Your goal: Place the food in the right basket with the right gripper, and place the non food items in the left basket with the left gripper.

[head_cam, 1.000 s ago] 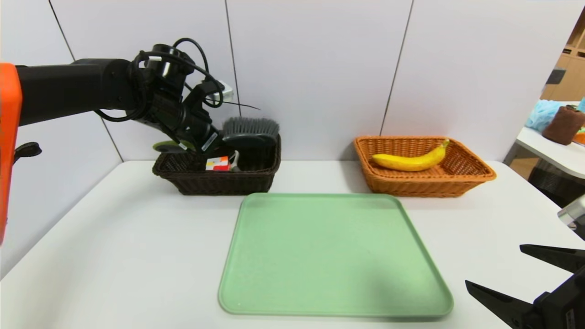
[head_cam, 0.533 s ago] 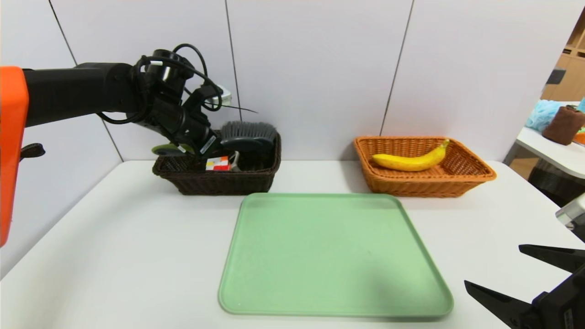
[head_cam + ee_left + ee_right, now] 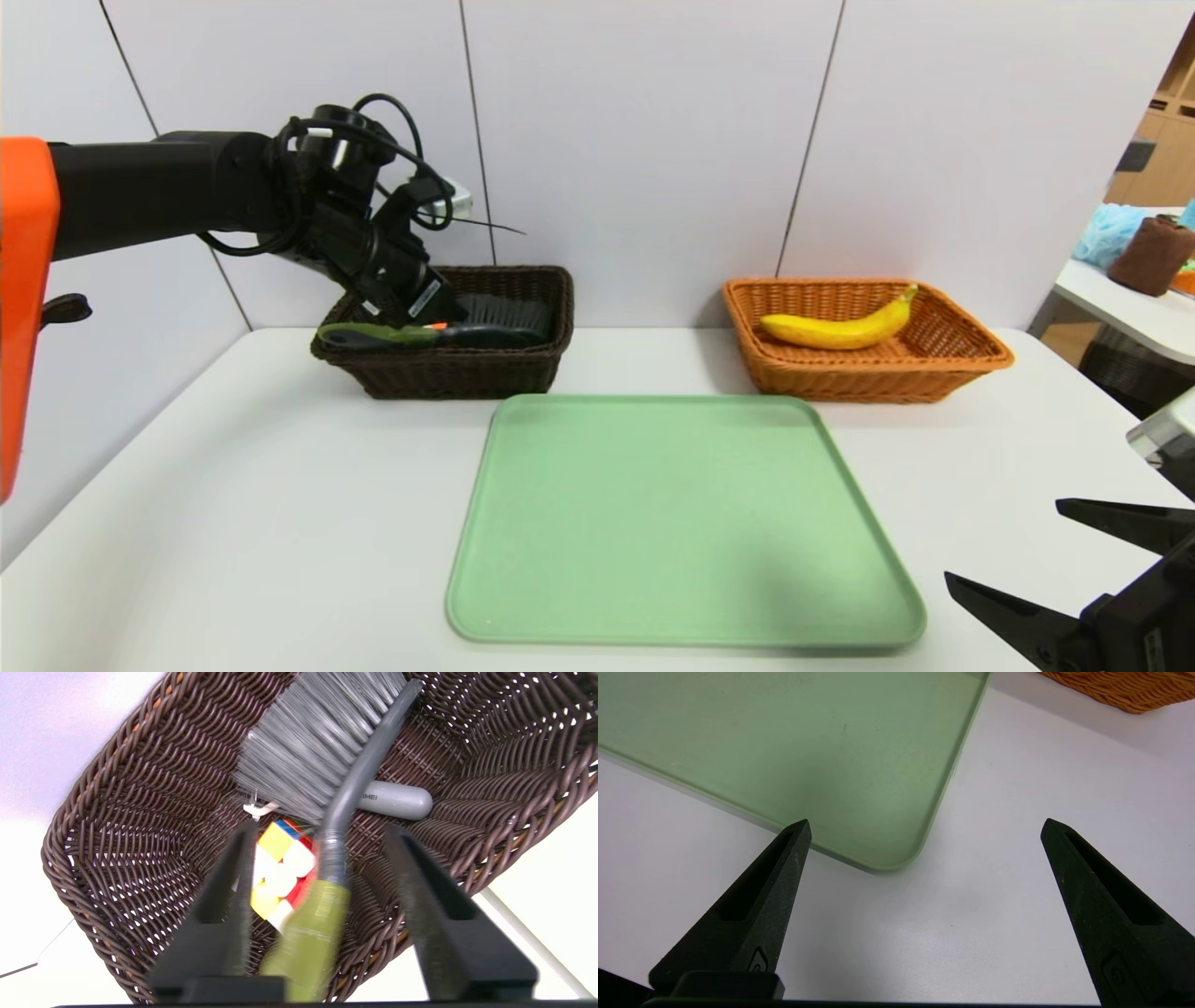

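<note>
The grey-bristled brush lies in the dark brown left basket, its olive handle toward the basket's left rim. My left gripper hovers just above it, open; in the left wrist view its fingers stand apart on either side of the handle without touching it. Under the brush sit the puzzle cube and the peeler's grey handle. The yellow banana lies in the orange right basket. My right gripper is parked open low at the table's front right, holding nothing.
A pale green tray with nothing on it lies in the middle of the white table, in front of both baskets; its near corner shows just ahead of the right gripper. A side table with cloths stands far right.
The left gripper has opened and let go of the brush, which dropped from above the rim down into the dark basket, covering the cube. The right arm has barely moved.
</note>
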Robot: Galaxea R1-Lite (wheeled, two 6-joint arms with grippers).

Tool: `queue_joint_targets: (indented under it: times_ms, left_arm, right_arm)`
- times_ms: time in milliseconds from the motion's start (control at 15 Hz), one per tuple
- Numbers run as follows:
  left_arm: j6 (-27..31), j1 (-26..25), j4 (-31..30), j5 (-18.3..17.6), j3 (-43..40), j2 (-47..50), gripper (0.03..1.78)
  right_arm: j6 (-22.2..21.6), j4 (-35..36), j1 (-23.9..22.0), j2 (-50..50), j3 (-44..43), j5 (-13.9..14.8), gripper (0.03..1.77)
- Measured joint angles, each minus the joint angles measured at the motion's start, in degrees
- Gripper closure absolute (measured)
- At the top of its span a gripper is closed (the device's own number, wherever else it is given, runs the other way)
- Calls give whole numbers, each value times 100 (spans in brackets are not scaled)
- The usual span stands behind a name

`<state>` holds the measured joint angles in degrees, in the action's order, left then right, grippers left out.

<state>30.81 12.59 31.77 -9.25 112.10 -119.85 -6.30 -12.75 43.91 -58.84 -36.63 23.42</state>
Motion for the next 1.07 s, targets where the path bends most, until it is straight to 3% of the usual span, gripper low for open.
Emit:
queue_joint_targets:
  times_ms: [467,1067]
  left_arm:
    - [-44,66,10,-98,-295,603,37]
    - [-418,501,-43,-124,-1947,2776,19]
  right_arm:
    - [0,0,0,-57,-18,0,10]
    - [66,0,-37,-63,-20,37,10]
